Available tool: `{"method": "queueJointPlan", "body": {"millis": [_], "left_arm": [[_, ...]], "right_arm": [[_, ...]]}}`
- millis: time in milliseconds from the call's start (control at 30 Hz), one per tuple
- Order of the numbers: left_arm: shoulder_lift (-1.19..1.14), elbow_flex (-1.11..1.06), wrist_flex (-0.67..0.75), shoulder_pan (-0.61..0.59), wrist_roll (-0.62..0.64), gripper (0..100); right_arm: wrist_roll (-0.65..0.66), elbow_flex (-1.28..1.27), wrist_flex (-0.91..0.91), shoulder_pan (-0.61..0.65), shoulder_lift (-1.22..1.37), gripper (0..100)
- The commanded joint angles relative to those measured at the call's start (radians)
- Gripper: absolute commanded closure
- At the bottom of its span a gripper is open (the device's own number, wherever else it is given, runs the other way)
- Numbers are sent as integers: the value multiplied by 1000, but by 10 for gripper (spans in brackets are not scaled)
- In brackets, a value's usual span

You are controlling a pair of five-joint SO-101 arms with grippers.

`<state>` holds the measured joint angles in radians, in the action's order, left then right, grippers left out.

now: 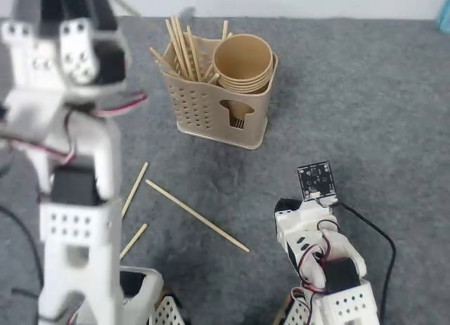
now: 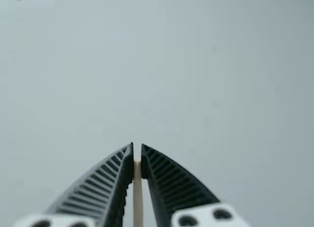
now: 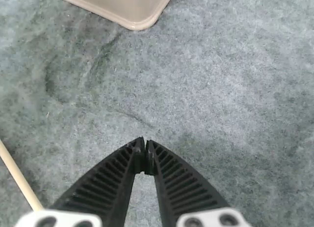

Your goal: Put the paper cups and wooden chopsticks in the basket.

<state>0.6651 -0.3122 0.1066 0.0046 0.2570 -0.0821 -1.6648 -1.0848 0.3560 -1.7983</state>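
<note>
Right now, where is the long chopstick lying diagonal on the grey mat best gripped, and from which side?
Probably grip the long chopstick near its middle, straight down from above, jaws across its length. It lies flat on the mat, touching nothing, so both sides are free. The right end effector, shut, must open first.

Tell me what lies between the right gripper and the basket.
Bare grey mat, seen in the right wrist view, between the right gripper and the basket. A chopstick lies beside that stretch.

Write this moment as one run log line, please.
left hand: shut on chopstick, raised; right hand: shut, empty, low over mat; basket: cups and chopsticks inside; mat: three chopsticks loose
</note>
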Motion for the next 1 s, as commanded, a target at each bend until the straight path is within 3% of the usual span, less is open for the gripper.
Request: {"method": "queueJointPlan", "body": {"millis": [0,300,533,967], "left_arm": [[-130,114,26,26,-12,987],[-292,110,28,25,-8,987],[-301,-48,133,77,-14,987],[-293,-315,143,94,-14,984]], "right_arm": [[18,-20,13,-12,4,990],[18,-20,18,-12,4,991],[18,-20,18,-12,2,991],[18,-20,18,-12,2,991]]}}
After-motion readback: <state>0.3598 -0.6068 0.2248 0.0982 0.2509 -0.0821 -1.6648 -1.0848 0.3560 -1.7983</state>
